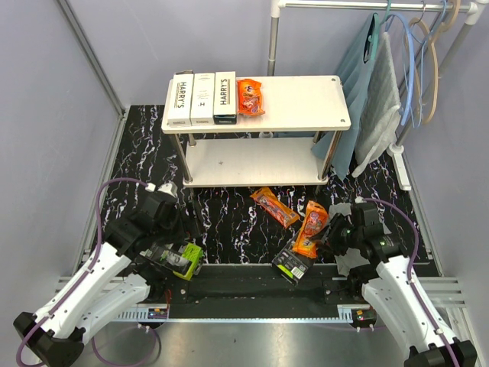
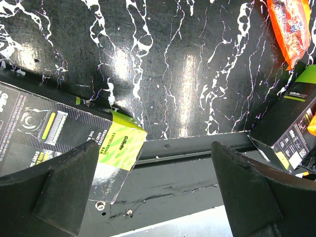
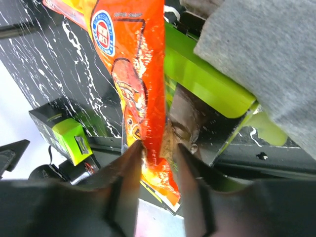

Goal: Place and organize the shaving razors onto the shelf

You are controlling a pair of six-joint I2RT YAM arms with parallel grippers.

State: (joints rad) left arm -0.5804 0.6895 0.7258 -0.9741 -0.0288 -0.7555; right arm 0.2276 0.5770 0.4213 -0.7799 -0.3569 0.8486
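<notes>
Three white HARRY'S boxes [image 1: 202, 98] and one orange pack [image 1: 250, 97] lie on the top board of the shelf [image 1: 306, 103]. My right gripper [image 1: 324, 235] is closing on a second orange pack [image 1: 310, 229]. In the right wrist view the gripper's fingers are closing around that pack's [image 3: 136, 74] lower end, above a black-and-lime pack [image 3: 207, 84] that also shows in the top view [image 1: 293, 264]. A third orange pack [image 1: 274, 206] lies on the floor. My left gripper [image 1: 170, 246] [image 2: 153, 192] is open and empty, with another black-and-lime pack [image 2: 59, 128] [image 1: 177, 258] by its left finger.
A clothes rail [image 1: 367, 6] with hangers and grey-blue garments [image 1: 374, 84] stands at the back right. A grey cloth [image 3: 266, 54] lies next to the right gripper. The black mounting rail [image 1: 252, 283] runs along the near edge. The shelf's lower board [image 1: 252, 162] is bare.
</notes>
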